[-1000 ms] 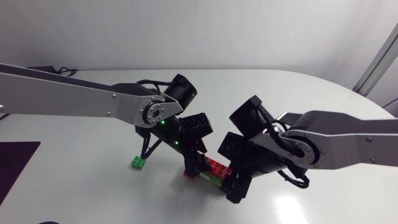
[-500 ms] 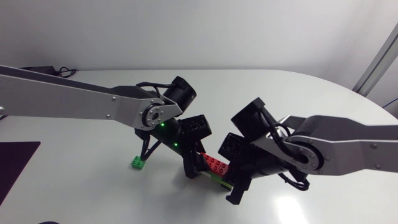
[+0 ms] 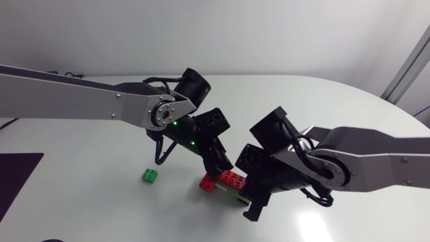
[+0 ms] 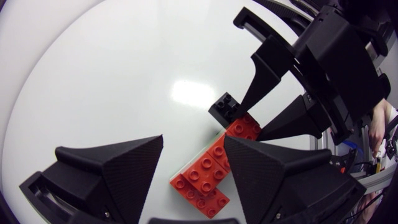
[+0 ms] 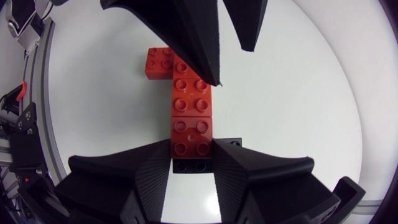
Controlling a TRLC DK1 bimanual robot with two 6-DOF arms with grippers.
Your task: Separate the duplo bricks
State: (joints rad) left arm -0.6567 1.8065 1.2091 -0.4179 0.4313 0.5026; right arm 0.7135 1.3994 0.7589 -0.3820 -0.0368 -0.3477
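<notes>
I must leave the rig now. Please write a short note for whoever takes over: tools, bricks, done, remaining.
Left tool: open, over the free end of the red brick stack, not clamping.
Right tool: shut on the stack's other end, with a black brick at that end.
Done: one green brick lies apart from the stack.
Left to do: the red bricks are joined; pull them apart.

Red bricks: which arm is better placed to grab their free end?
Probably left: the left claw hangs open over the free end of the red bricks; the right claw is shut on the other end.
</notes>
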